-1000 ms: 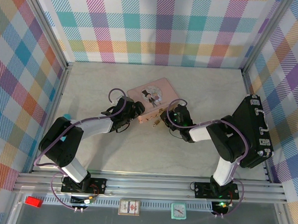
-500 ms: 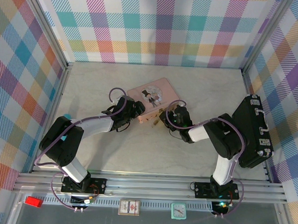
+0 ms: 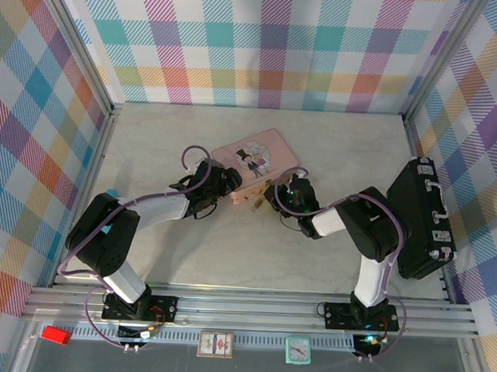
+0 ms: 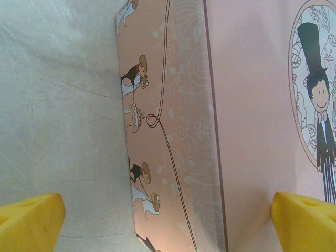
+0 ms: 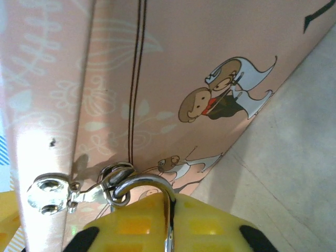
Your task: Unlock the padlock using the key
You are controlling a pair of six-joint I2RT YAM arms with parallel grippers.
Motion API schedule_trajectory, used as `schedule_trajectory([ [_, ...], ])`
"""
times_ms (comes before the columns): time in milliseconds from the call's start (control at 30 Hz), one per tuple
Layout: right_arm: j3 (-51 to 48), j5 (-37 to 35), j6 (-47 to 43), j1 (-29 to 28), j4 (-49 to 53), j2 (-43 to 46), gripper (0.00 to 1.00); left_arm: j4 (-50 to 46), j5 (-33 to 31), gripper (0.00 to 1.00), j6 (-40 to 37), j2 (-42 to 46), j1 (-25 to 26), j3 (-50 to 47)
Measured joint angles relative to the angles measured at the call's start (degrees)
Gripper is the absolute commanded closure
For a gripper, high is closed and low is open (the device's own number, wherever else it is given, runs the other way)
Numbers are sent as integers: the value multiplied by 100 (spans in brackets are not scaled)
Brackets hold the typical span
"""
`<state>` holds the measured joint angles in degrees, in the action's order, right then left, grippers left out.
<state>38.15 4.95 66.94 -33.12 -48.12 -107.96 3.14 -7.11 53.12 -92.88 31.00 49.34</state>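
Your right gripper [image 5: 170,212]: yellow fingers pinched together on small padlock [image 5: 147,180]. Thin silver U-shaped shackle threaded through metal hasp [image 5: 52,193] on near side of pink rectangular cartoon-printed tin [image 3: 257,157]. Lock body hidden between fingers. Your left gripper [image 4: 167,223]: jaws spread wide, holding nothing, straddling tin's near-left edge. One yellow fingertip [image 4: 29,220] over pale marbled table [image 3: 342,149], other above lid.

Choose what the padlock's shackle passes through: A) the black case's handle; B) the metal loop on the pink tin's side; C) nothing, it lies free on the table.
B: the padlock shackle hooks through the metal loop on the pink tin, just above the right gripper.
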Motion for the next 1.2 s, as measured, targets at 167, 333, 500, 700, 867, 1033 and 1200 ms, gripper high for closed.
schedule_trajectory([
  [167,-35,-87,-4,-7,-57,2,100,0,-2,1,2,0,0,0],
  [333,-157,-260,-7,37,-9,157,100,-7,-4,1,2,0,0,0],
  [500,-205,-271,-4,109,149,319,100,-7,-4,1,2,0,0,0],
  [700,-205,-216,17,131,146,319,100,-4,-2,1,2,0,0,0],
  [867,-205,-216,46,131,144,319,100,0,4,1,2,0,0,0],
  [1033,-203,-262,256,131,122,323,100,7,20,1,11,0,0,0],
  [1200,-203,-420,728,131,-35,264,100,26,72,1,44,0,48,0],
])
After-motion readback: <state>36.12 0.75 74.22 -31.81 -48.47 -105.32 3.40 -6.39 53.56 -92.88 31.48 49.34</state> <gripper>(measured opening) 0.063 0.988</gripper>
